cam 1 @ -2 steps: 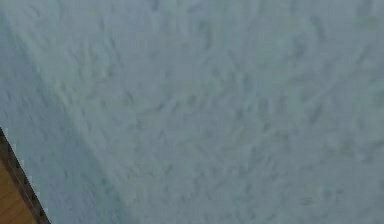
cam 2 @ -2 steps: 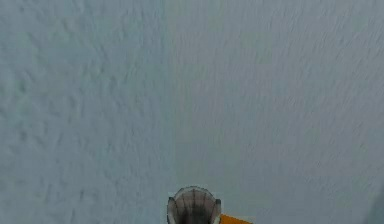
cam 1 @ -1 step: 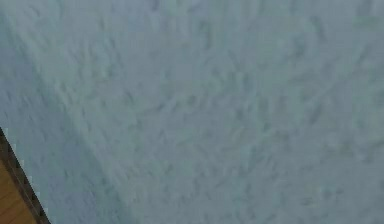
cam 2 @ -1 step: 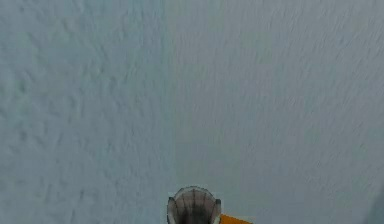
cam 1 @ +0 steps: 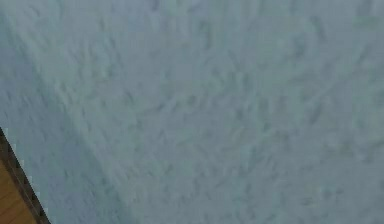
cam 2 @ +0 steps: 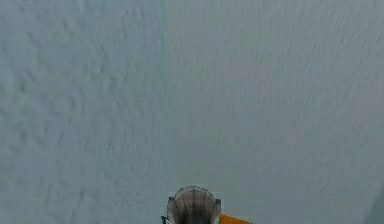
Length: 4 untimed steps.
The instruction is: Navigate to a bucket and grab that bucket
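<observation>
A small round grey thing [cam 2: 193, 205] with a paler rim and a darker, brownish inside sits at the bottom edge of the arm side view, just right of a wall corner. Its shape could be that of a bucket seen from above, but I cannot tell for sure. A flat orange-yellow piece [cam 2: 236, 219] lies against its right side at the picture's bottom edge.
A rough pale blue-grey wall [cam 1: 220, 100] stands very close ahead. A dark baseboard [cam 1: 22, 180] and a strip of brown wooden floor [cam 1: 8, 205] show at the forward view's bottom left. Two wall faces meet at an upright corner [cam 2: 166, 100] in the arm side view.
</observation>
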### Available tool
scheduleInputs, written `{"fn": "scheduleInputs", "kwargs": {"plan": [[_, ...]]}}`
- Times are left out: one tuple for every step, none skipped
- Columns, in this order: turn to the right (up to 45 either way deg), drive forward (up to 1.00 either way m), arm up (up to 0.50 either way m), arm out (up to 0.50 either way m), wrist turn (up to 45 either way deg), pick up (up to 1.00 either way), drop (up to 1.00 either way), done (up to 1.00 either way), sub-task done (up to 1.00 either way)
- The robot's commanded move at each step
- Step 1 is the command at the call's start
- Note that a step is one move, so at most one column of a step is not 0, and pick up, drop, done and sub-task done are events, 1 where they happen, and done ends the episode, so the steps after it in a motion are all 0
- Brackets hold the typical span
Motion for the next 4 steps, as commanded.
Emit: {"fn": "scheduleInputs", "kwargs": {"plan": [[0.0,0.0,0.0,0.0,45.0,0.0,0.0,0.0,0.0],[0.0,0.0,0.0,0.0,3.0,0.0,0.0,0.0,0.0],[0.0,0.0,-0.3,0.0,0.0,0.0,0.0,0.0,0.0],[0.0,0.0,0.0,0.0,0.0,1.0,0.0,0.0,0.0]]}}
